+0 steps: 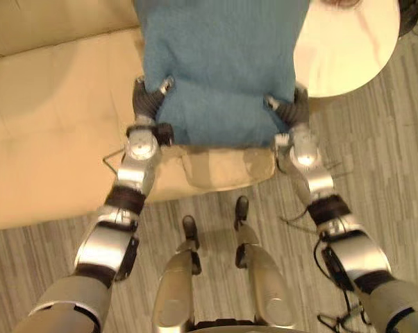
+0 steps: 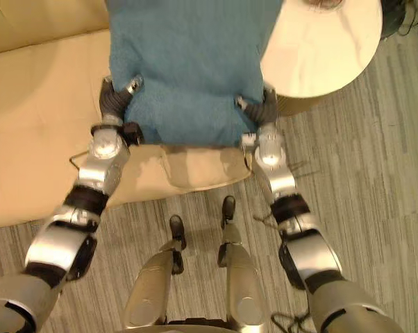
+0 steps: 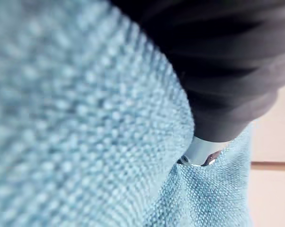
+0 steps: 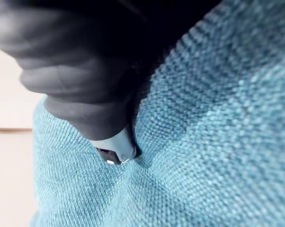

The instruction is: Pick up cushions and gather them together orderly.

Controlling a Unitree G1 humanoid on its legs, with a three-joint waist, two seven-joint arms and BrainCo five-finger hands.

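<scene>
I hold a large blue woven cushion up in front of me, over the front edge of the beige sofa. My left hand grips its near left corner and my right hand grips its near right corner. Each thumb lies on top of the fabric, while the fingers are hidden under the cushion. In the left wrist view the thumb presses into the blue weave and puckers it. In the right wrist view the right hand likewise digs a crease into the cushion.
A round cream table stands to the right of the sofa, partly behind the cushion. Grey plank floor lies to the right and in front. The sofa seat stretches away to the left.
</scene>
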